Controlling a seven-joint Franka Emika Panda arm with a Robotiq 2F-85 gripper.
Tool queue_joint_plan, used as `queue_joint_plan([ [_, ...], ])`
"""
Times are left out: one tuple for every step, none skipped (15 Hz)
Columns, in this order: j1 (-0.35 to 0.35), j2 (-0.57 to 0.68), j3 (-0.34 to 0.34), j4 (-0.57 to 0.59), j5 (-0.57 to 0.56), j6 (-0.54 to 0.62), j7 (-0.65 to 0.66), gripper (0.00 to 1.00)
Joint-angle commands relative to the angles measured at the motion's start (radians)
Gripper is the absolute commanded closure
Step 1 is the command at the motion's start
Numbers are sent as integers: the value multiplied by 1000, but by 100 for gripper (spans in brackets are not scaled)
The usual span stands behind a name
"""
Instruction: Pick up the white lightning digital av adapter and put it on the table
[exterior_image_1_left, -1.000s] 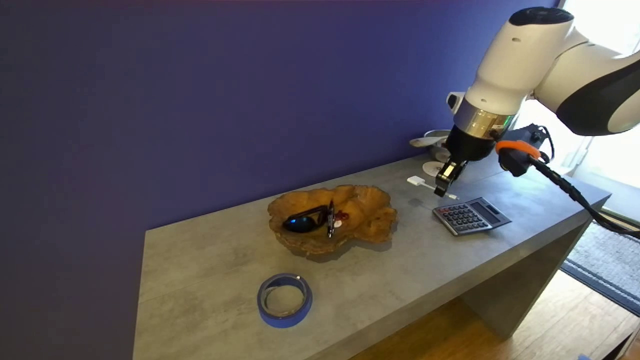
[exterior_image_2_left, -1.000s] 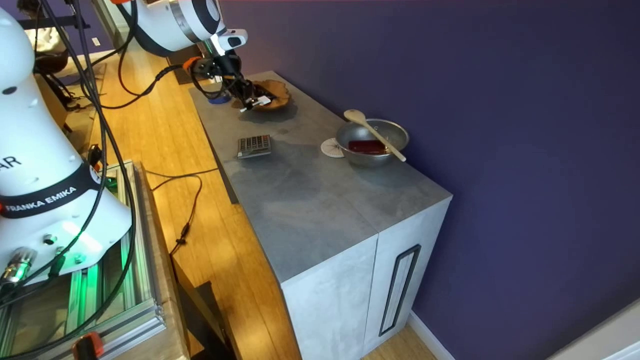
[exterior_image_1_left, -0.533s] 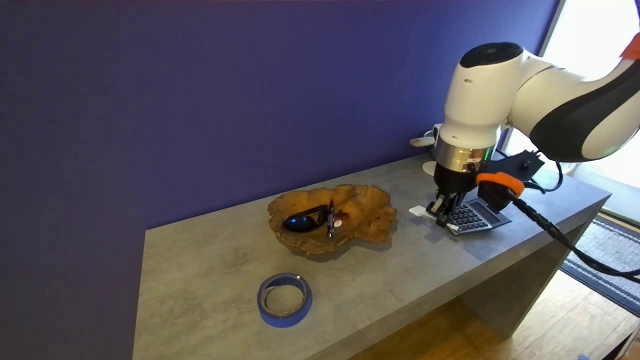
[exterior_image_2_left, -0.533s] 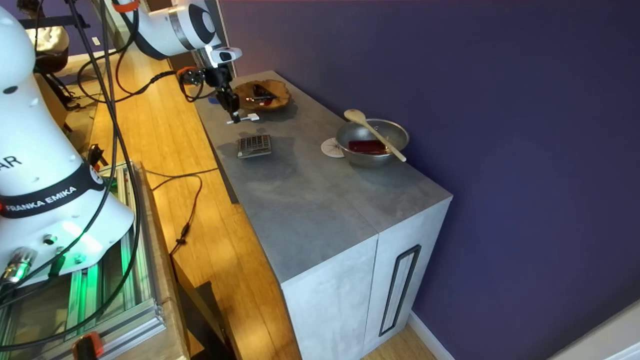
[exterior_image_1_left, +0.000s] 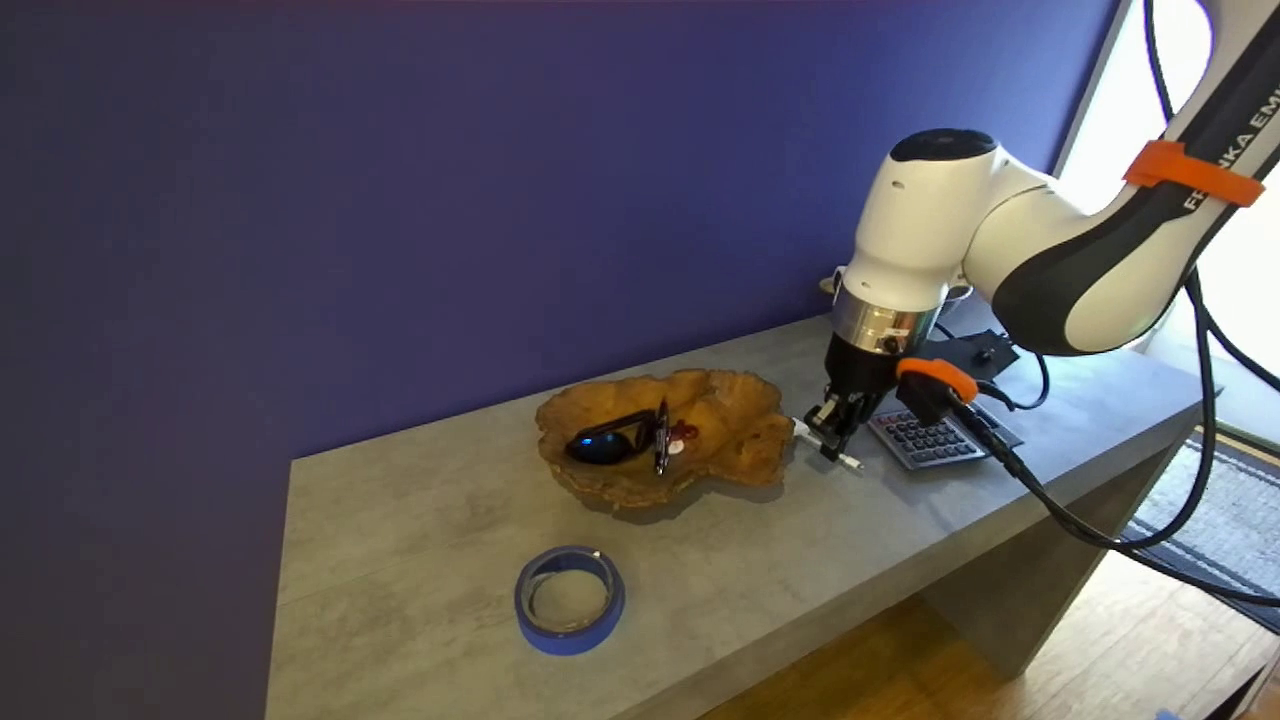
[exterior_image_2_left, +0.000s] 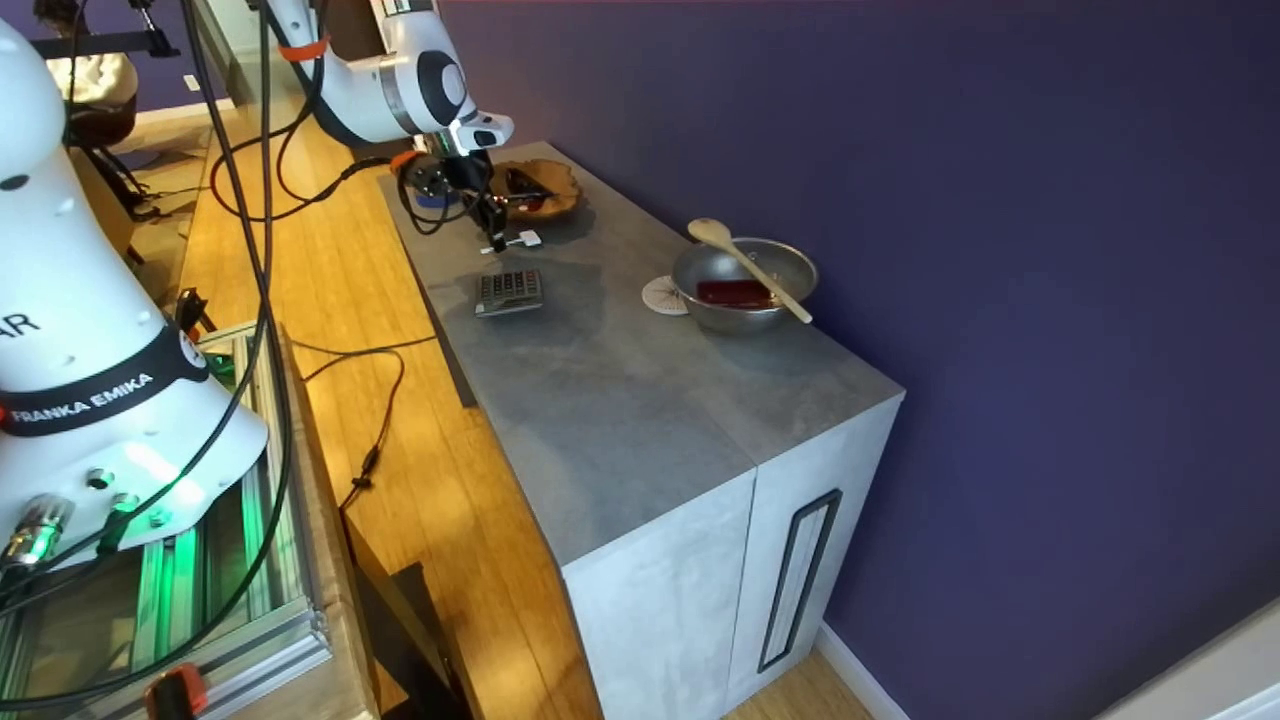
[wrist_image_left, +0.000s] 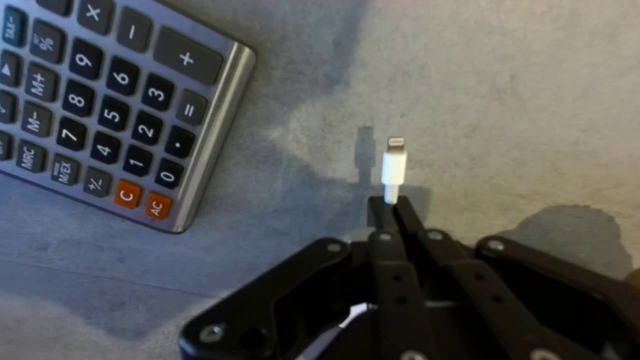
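My claw (wrist_image_left: 392, 206), closed tight, grips the white adapter (wrist_image_left: 394, 167) near one end | above the grey bench (exterior_image_1_left: 400, 550) | calculator (wrist_image_left: 110, 112) nearby, toward the long edge facing me

A purple wall (exterior_image_1_left: 450, 200) backs both exterior views I monitor remotely, a white baseboard (exterior_image_2_left: 862, 676) at its foot. Glare whitens an opening (exterior_image_1_left: 1120, 110) at its end; a grey rug (exterior_image_1_left: 1245, 520) lies on wooden floorboards (exterior_image_2_left: 460, 520).

Both exterior views overlook the concrete-look table (exterior_image_1_left: 430, 520); the wrist view, nearest, faces down, calculator (wrist_image_left: 111, 113) at ten o'clock.
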Motion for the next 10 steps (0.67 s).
queue_joint_plan([
  [-11,26,8,25,85,31,-77,68],
  [-4,15,0,22,96,26,-88,63],
  [15,-15,-21,-1,97,29,-80,56],
  [30,-72,-40,-52,92,31,-72,49],
  [62,-119,-76,-92,73,30,-43,42],
  [103,-181,-125,-148,49,34,4,34],
  [148,-239,-178,-197,-20,34,92,28],
  [242,-283,-278,-224,-61,11,173,22],
  [294,-325,-350,-231,-163,7,246,14],
  [170,-194,-218,-133,-67,14,123,33],
])
